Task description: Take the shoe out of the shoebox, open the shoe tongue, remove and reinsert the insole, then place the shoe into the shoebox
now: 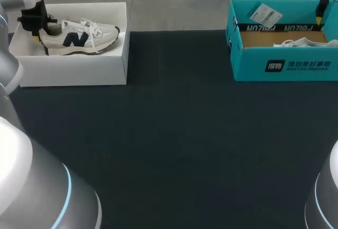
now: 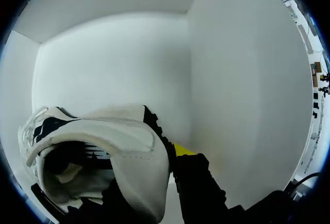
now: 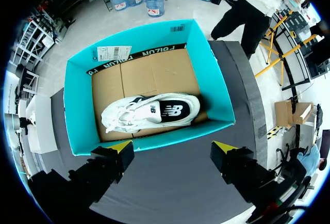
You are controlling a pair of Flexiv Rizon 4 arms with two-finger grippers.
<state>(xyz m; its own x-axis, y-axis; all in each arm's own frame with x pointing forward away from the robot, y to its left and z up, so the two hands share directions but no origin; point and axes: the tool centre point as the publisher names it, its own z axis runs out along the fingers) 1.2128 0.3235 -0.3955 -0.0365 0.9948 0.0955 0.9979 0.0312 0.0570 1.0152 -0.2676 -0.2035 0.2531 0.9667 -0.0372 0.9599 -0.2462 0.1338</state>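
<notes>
Shoe (image 1: 79, 38) cream-white with navy side logo

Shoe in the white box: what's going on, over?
Left gripper at the heel of the shoe in the white shoebox, grip unclear. Right gripper open above the teal box, second shoe inside. Nothing blocks either.

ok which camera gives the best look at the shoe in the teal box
The right wrist view: the shoe stands whole on its sole on the cardboard floor of the teal box, seen from above. The head view shows only a white sliver behind the front wall. The left wrist view does not show it.
</notes>
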